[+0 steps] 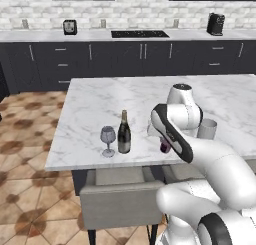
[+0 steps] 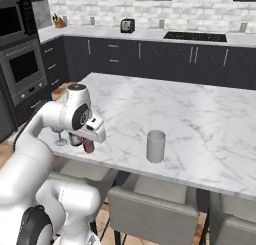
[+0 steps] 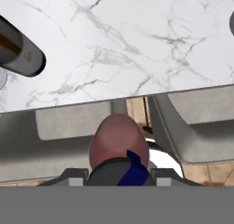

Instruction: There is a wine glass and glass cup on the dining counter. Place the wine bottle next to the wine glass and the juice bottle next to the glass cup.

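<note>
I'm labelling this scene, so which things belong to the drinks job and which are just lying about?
Job: wine bottle beside wine glass; glass cup; juice bottle held in the gripper; dining counter.
Lying about: toaster, coffee machine, knife block, grey chairs.

A white brick backsplash (image 1: 150,11) runs along the far wall above dark cabinets (image 1: 125,56) with a black cooktop (image 1: 140,34). Brown patterned floor tiles (image 1: 25,139) lie left; grey chairs (image 1: 120,201) stand near.
</note>
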